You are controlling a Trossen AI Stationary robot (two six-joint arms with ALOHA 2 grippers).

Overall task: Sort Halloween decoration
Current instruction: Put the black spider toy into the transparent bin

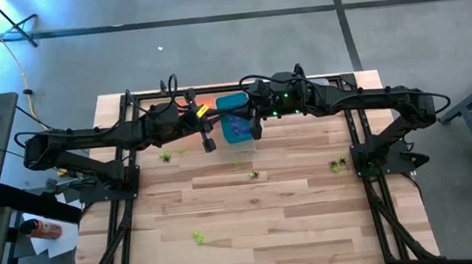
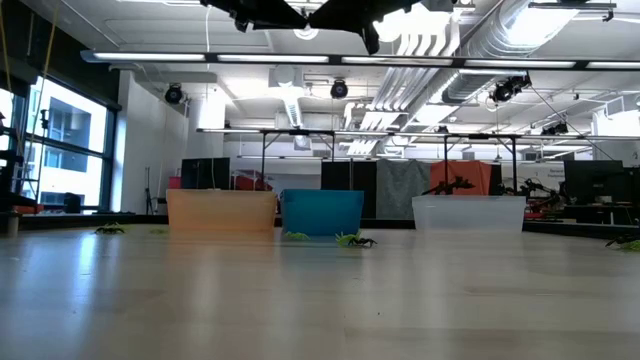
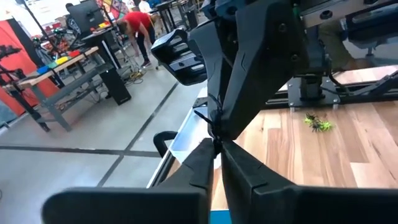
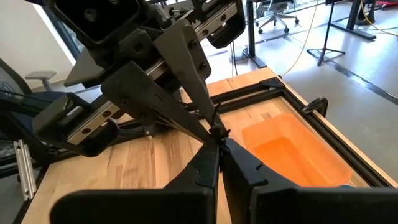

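From my seat both arms are matte black, built of long boxy links with rounded joint housings; black cables loop above the links over the table's [image 1: 271, 216] far edge, and each arm's base sits on a black tube frame at a table side. The left arm [image 1: 88, 143] carries a yellow tag and a bit of orange near its wrist, while the right arm [image 1: 373, 100] shows small green lights on the housing near its wrist. Close up, each gripper has flat, angular black fingers [image 3: 249, 81] tapering to thin tips, mounted on a grey metal rail [image 4: 93, 121] with small holes along it.
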